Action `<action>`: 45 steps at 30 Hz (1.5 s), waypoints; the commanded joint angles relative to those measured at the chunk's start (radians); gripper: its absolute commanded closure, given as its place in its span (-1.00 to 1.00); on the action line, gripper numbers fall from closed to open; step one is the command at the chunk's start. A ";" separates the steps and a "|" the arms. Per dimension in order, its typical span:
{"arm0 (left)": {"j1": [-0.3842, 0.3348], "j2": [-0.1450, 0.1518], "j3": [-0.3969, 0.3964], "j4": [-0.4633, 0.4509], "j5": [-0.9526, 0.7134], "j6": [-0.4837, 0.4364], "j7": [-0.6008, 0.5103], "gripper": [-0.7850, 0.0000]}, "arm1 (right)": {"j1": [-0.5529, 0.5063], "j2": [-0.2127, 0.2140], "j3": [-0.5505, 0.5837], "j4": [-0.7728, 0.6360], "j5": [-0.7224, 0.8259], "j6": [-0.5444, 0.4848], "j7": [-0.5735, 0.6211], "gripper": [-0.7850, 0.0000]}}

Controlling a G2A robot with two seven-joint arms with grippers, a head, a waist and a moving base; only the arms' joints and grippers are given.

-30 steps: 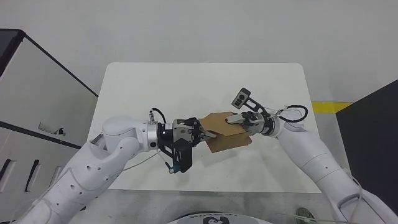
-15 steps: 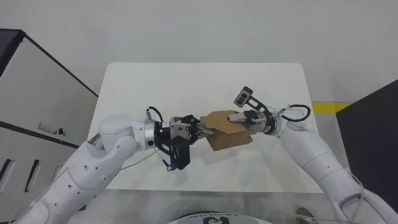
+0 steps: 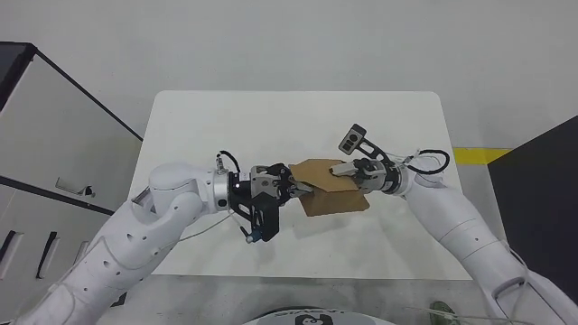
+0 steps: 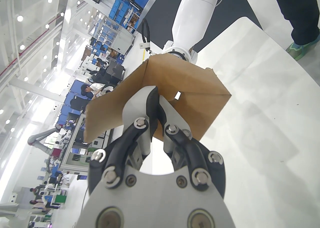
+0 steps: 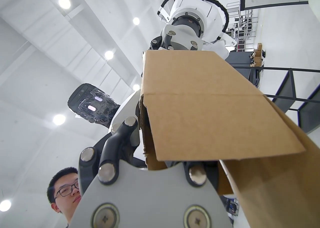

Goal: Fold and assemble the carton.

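Carton (image 3: 330,194) held over the counter (image 3: 271,126) between both claws.
Light, matte brown corrugated board, part-opened with loose flaps; stiff across panels, likely bending only at its scored creases. Left claw (image 4: 156,104) is clenched on one panel's edge; right claw (image 3: 340,172) grasps the opposite edge. Best held near folds, not flap tips.

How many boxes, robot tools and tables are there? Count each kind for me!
carton: 1
tools: 2, the left tool and the right tool
table: 1
Total: 4
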State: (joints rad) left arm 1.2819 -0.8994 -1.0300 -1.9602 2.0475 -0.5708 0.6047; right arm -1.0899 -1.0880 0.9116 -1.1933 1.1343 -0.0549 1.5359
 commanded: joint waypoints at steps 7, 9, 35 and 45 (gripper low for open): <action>0.011 0.004 -0.035 -0.005 -0.017 0.015 0.003 1.00 | 0.011 0.007 0.002 0.018 0.015 -0.012 0.000 1.00; 0.017 0.007 -0.052 -0.010 -0.026 0.019 0.007 1.00 | 0.012 0.009 0.003 0.020 0.020 -0.015 0.000 1.00; 0.062 0.023 -0.128 -0.133 0.024 0.004 -0.023 1.00 | 0.023 0.038 -0.002 0.078 -0.046 -0.090 0.000 1.00; 0.024 0.012 -0.086 -0.105 0.015 -0.016 -0.077 1.00 | 0.015 0.046 0.008 0.060 -0.043 -0.126 0.000 1.00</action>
State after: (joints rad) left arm 1.3068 -0.8868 -1.1174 -2.0671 2.0629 -0.5839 0.5296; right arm -1.0737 -1.0430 0.9185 -1.1306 1.0871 -0.1785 1.5359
